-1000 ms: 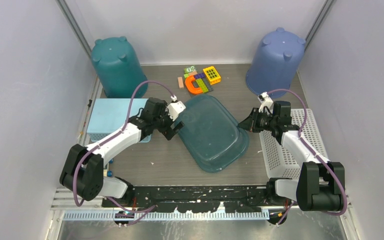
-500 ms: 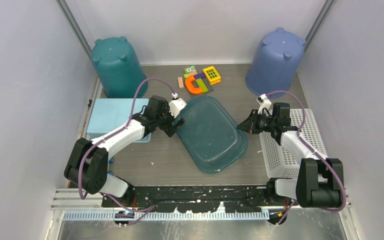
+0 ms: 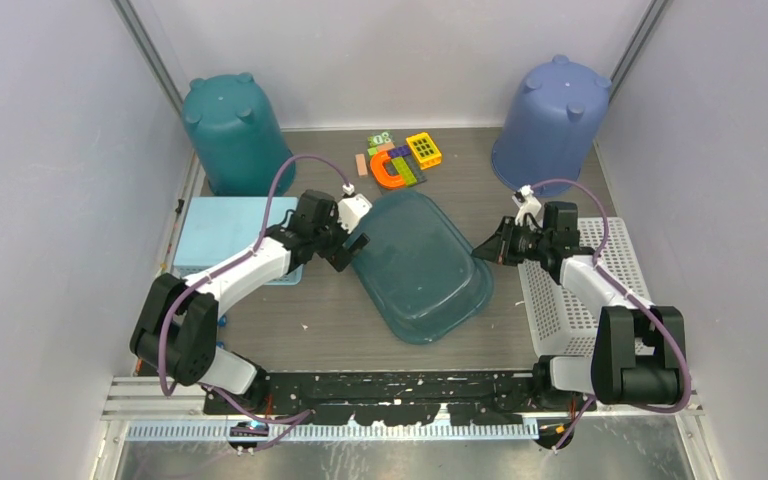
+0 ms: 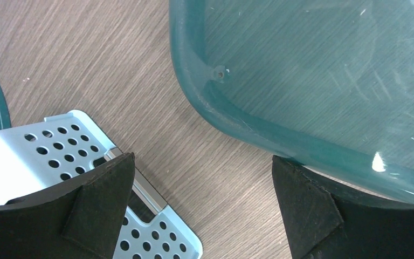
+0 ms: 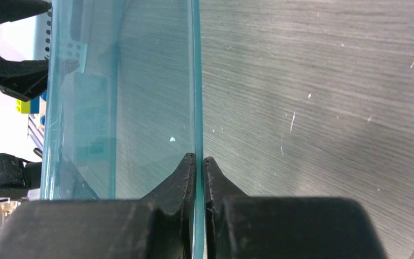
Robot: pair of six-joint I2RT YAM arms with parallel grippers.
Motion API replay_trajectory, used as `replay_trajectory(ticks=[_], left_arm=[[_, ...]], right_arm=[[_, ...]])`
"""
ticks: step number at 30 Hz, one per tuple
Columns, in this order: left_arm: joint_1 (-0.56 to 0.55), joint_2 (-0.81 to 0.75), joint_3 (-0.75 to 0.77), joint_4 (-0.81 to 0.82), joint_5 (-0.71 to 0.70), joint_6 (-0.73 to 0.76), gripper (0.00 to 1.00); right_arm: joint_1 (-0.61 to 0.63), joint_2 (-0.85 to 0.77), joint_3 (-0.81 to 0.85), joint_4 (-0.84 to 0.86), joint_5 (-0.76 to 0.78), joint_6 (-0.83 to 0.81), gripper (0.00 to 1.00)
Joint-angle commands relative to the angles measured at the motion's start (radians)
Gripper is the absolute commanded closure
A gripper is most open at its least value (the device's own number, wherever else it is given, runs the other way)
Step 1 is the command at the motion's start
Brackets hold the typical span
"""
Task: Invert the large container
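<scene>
Right pincer has edged left, clamped on the container's rim; left pincer gapes wide beside the opposite corner.

walls: plain pale lavender panels on three sides | desk: grey-brown wood grain | corners: slanted metal posts | light: soft, even

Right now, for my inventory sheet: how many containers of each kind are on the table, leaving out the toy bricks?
Upturned buckets: 2, the teal bucket and the blue bucket
Perforated baskets: 2, the light blue basket and the white basket
Tubs: 1, the large teal tub
Total: 5
</scene>
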Motion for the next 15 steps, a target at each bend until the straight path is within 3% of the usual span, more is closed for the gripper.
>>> replay_trajectory(ticks=[1, 15], left_arm=[[-0.005, 0.003, 0.049, 0.048, -0.015, -0.012, 0.0], [-0.007, 0.013, 0.064, 0.047, -0.028, -0.012, 0.0]], right_arm=[[0.016, 0.016, 0.086, -0.023, -0.032, 0.015, 0.9], [0.02, 0.038, 0.082, 0.016, -0.083, 0.121, 0.88]])
